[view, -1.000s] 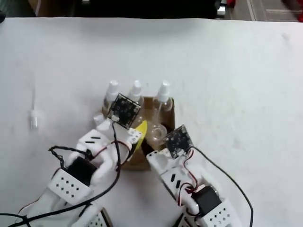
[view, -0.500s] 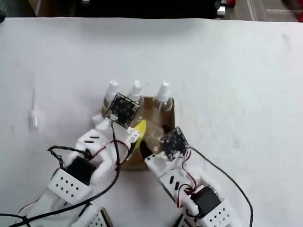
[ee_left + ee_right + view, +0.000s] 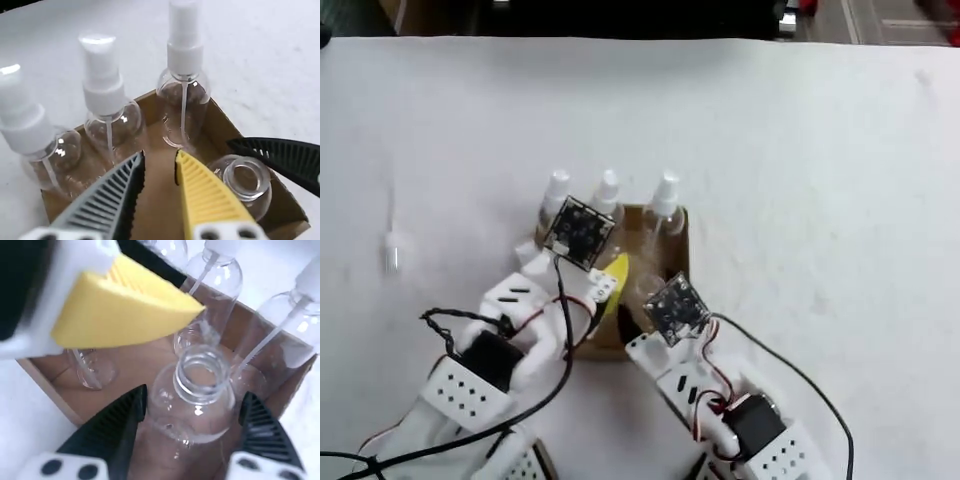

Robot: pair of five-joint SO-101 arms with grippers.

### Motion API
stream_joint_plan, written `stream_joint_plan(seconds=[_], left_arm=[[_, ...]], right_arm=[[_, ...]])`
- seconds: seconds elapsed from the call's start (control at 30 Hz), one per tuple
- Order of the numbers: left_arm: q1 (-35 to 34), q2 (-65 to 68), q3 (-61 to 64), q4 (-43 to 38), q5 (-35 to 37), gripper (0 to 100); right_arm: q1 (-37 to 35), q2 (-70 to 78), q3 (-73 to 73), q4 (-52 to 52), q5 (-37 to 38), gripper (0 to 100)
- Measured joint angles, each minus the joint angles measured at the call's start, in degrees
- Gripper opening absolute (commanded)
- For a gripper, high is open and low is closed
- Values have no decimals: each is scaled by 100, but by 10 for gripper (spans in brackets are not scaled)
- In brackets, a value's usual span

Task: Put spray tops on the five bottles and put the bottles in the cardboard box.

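Open-necked bottle sits in the box, no spray top on it yet

Right gripper (image 3: 195,396) straddles the uncapped bottle (image 3: 200,375) standing in the cardboard box (image 3: 686,245), jaws wide and not clamping it as far as I can tell. Left gripper (image 3: 159,157) hangs over the box, jaws barely apart and empty. Three capped bottles (image 3: 608,195) line the far wall. My guess for the next move is fetching the loose spray top (image 3: 392,245) on the table and seating it square.

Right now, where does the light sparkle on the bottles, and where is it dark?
Left wrist view: small white glints sit on the round shoulder of a capped bottle. Right wrist view: glints ring the rim of the open bottle. High view: the table is evenly bright, and shadow darkens the inside of the cardboard box.
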Motion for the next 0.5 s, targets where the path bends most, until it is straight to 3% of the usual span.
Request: stream_joint_plan(seconds=[0.1,0.3,0.5], left_arm=[[0,0,-53,0,0,127],[-26,0,-70,0,0,242],[-35,-598,-70,211,0,241]], right_arm=[[0,0,-211,0,0,259],[0,0,-818,422,0,299],[0,0,-1204,501,35,298]])
